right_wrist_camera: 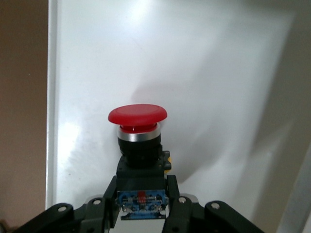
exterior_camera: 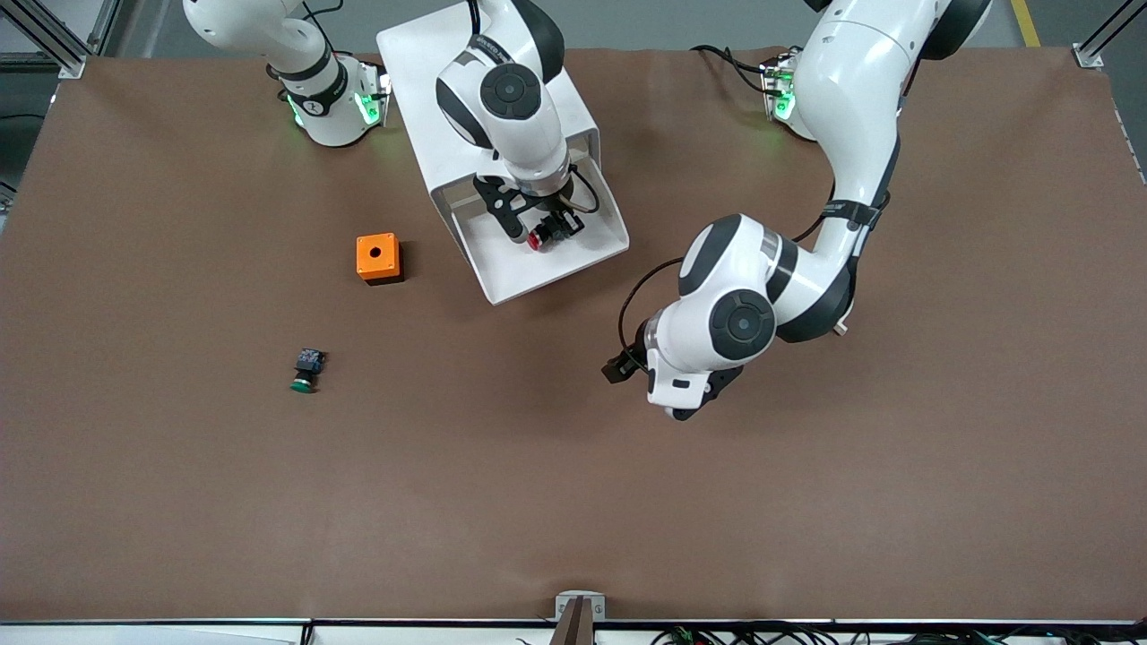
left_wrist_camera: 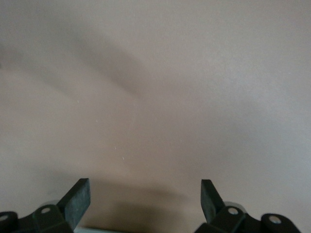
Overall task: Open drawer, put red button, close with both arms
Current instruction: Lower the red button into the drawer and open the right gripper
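Note:
The white drawer point(exterior_camera: 573, 269) is pulled open out of its white cabinet point(exterior_camera: 430, 81). My right gripper point(exterior_camera: 545, 231) is over the open drawer, shut on the red button point(exterior_camera: 538, 240). In the right wrist view the red button point(right_wrist_camera: 138, 116) has its red cap pointing sideways, and the fingers point(right_wrist_camera: 108, 194) clamp its black body. My left gripper point(exterior_camera: 647, 376) is open and empty over bare brown table, nearer to the front camera than the drawer. In the left wrist view its fingertips point(left_wrist_camera: 77, 196) stand wide apart.
An orange box point(exterior_camera: 378, 258) with a round hole stands beside the drawer, toward the right arm's end. A green-capped button point(exterior_camera: 307, 370) lies nearer to the front camera than the orange box. The brown table point(exterior_camera: 806, 502) stretches wide around them.

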